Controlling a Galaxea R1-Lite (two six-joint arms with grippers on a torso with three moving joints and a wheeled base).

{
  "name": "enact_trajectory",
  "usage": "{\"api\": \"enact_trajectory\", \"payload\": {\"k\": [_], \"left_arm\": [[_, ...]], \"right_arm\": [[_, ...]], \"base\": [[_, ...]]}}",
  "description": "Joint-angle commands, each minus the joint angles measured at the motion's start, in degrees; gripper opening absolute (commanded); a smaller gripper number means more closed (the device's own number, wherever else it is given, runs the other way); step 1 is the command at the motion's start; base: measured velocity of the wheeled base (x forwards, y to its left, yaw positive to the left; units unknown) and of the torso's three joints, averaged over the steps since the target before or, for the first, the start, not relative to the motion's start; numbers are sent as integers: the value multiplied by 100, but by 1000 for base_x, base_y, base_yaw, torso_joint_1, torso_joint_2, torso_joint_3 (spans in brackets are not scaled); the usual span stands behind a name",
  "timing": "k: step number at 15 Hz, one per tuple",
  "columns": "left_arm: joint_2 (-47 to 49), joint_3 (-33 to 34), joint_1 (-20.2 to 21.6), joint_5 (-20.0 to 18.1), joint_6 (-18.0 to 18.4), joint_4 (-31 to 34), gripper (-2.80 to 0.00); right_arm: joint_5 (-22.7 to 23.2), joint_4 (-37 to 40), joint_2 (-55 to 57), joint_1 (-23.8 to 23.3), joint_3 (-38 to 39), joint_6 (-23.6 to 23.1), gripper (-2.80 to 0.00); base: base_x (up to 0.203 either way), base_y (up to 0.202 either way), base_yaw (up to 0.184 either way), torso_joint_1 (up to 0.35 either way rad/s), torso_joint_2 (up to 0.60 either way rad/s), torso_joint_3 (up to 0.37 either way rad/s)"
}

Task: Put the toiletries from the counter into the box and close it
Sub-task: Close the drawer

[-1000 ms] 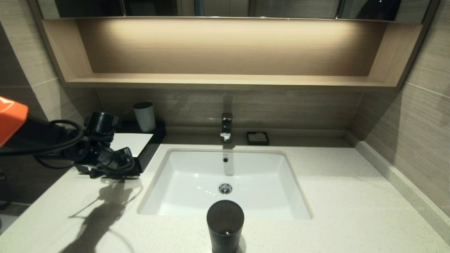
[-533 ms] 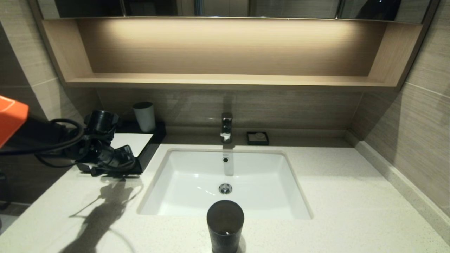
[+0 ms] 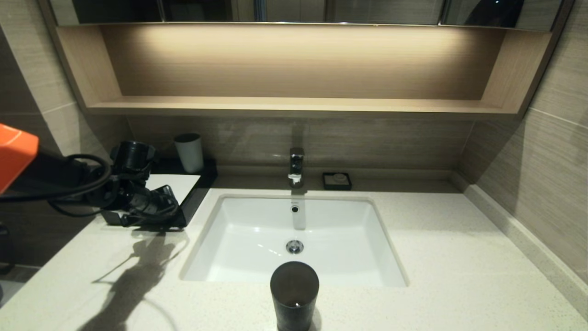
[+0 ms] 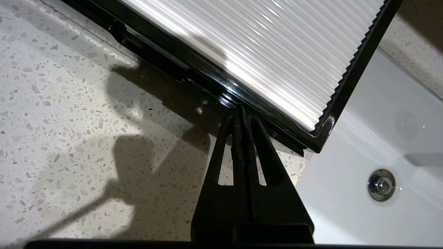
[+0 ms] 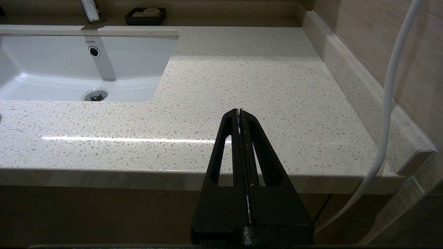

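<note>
Left hand [image 4: 241, 112] clenched, empty, tips on the box [image 3: 190, 202] front edge at the back-left of the desk [image 3: 413, 257]. Only soap and cups visible; other toiletries likely already inside. Push square and low along the tray's travel so the tips don't ride up. Tray gap hard to judge. Right hand [image 5: 239, 114] clenched, parked off the desk's front edge.

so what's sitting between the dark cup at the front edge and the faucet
Only the white sunken basin with its drain lies between the dark cup and the faucet; the head view shows it.
</note>
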Motion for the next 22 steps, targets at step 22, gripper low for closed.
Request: {"api": "enact_trajectory", "payload": {"k": [22], "left_arm": [[-2107,-1290,-1193,-518,242,3395,-280]], "right_arm": [[1,-1,0,1,9,-1,-280]], "base": [[0,0,0,0,0,0]]}}
